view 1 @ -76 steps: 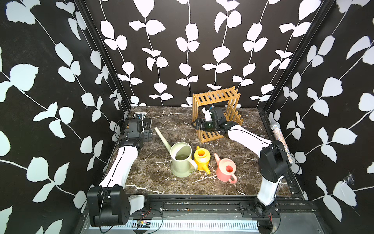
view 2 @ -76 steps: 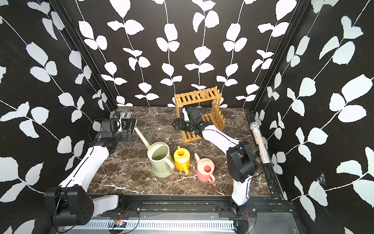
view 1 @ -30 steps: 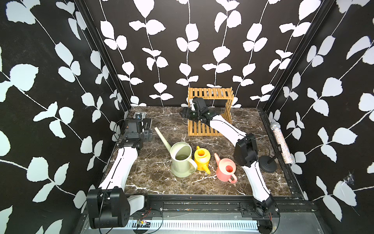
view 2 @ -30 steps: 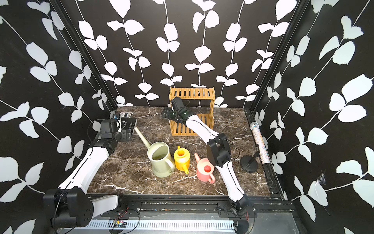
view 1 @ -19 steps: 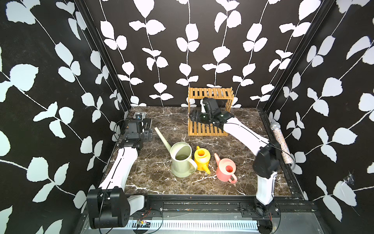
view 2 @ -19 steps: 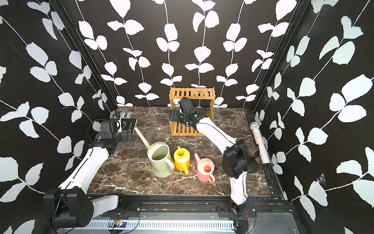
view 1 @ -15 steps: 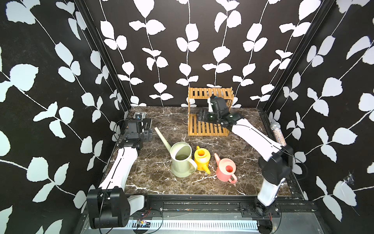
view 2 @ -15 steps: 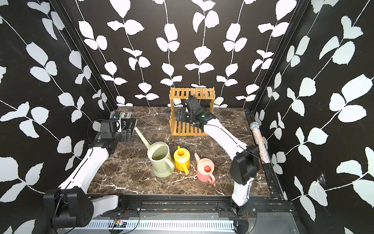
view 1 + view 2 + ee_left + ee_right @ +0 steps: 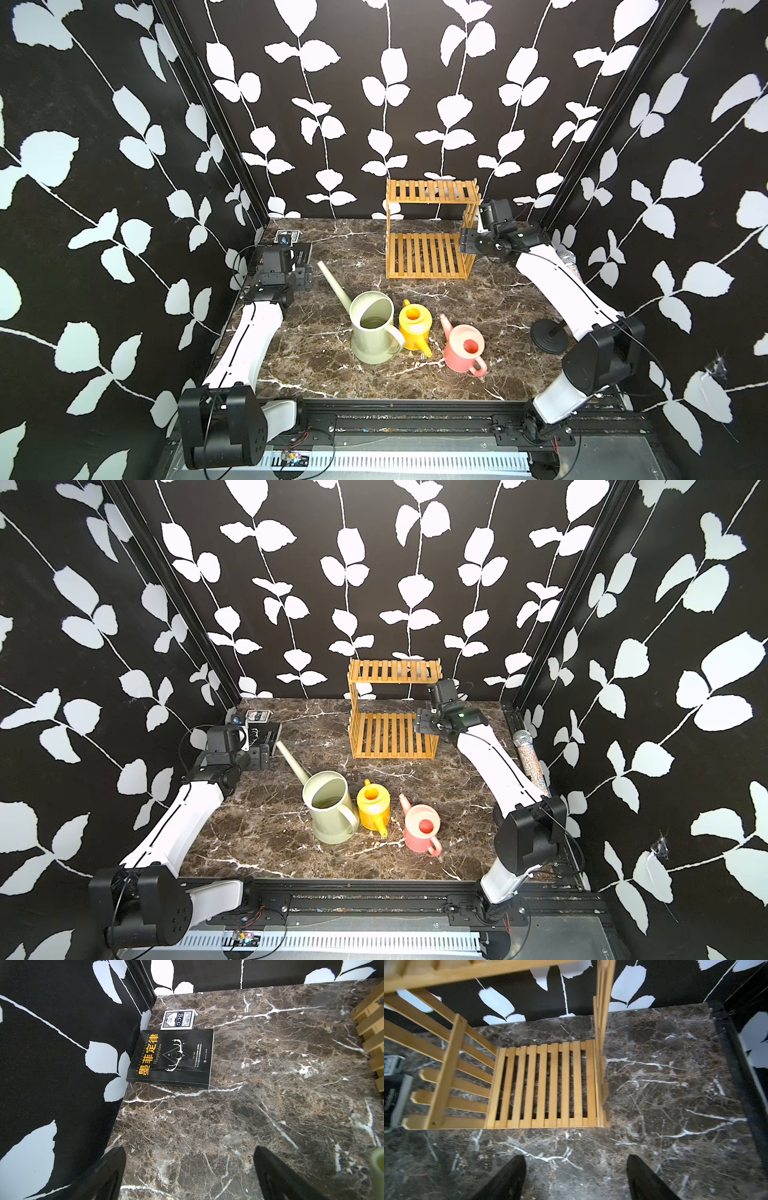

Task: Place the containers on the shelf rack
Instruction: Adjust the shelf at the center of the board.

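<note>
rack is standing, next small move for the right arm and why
Probably swing the right pincer toward the handle of the pink can. The shelf rack stands upright with both tiers bare, the pincer is open and empty beside it, and the pink can sits on the table nearest that arm.

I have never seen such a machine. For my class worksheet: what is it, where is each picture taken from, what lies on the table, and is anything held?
It is a robot with two white arms, each ending in a two-fingered claw. Two pictures look down from above; two come from cameras on the wrists. On the marble table stand a wooden shelf rack and three watering cans: green can, yellow can, pink can. A book and a card deck lie near the left claw. The right claw is close to the rack. Both claws are open, holding nothing.
</note>
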### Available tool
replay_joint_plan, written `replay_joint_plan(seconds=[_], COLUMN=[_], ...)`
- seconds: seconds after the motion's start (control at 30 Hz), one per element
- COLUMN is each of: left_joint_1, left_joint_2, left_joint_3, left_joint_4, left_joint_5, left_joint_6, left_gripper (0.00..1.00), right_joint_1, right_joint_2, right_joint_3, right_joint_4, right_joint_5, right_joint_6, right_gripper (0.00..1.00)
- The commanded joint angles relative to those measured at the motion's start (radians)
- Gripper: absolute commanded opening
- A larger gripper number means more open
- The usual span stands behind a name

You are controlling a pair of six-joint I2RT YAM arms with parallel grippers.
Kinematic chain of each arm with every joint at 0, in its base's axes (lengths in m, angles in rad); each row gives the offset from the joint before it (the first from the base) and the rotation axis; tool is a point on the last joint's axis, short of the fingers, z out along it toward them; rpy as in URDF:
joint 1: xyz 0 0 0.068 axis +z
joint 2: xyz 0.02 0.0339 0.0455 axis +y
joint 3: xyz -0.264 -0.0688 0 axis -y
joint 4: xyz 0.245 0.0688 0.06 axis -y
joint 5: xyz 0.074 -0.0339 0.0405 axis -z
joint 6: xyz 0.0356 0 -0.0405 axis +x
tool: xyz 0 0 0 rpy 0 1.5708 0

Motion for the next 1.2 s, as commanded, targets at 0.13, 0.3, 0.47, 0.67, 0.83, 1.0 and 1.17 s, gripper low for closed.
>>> replay_joint_plan(seconds=[0.13,0.3,0.47,0.67,0.83,1.0,1.17], left_joint_1=[0.006,0.006,0.009,0.010,0.010,0.010,0.012], left_joint_2=[-0.010,-0.012,-0.022,-0.031,-0.030,-0.032,-0.034], left_joint_3=[0.003,0.000,0.013,0.012,0.002,0.011,0.004], left_joint_4=[-0.006,0.005,-0.014,-0.019,-0.004,-0.010,-0.013], left_joint_5=[0.009,-0.005,-0.011,-0.004,-0.001,-0.007,0.009], left_joint_6=[-0.004,0.000,0.003,0.002,0.002,0.003,0.002], left_gripper=[0.99,0.99,0.99,0.99,0.99,0.98,0.98], right_joint_1=[-0.048,-0.064,-0.068,-0.068,-0.068,-0.076,-0.107], right_joint_2=[0.080,0.152,0.224,0.259,0.267,0.272,0.305], right_joint_3=[0.029,0.070,0.145,0.168,0.173,0.190,0.230], right_joint_4=[-0.016,0.010,-0.004,0.005,0.005,-0.008,-0.034], right_joint_5=[0.027,0.014,-0.003,-0.038,-0.032,0.013,-0.004], right_joint_6=[-0.078,-0.092,-0.094,-0.074,-0.081,-0.105,-0.108], right_gripper=[0.70,0.62,0.45,0.36,0.36,0.44,0.44])
